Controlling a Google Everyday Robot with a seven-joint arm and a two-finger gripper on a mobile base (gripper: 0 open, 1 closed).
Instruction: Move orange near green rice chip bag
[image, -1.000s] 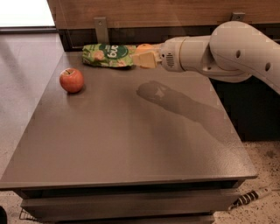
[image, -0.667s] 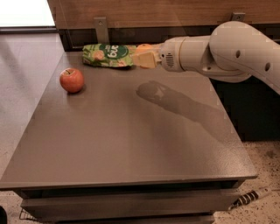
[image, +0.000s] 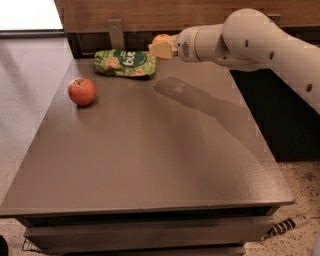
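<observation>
Camera view: the green rice chip bag (image: 125, 63) lies flat at the upper left-centre of the counter (image: 150, 165). Just right of it, the pincer (image: 158, 48) is clamped on the orange (image: 161, 38), aloft over the counter's far edge. The best finish, I judge, is to lower straight onto bare surface beside the bag's right end and let go only once the fruit rests, since it may roll. The red apple (image: 82, 91), far left, sits well apart and blocks nothing.
</observation>
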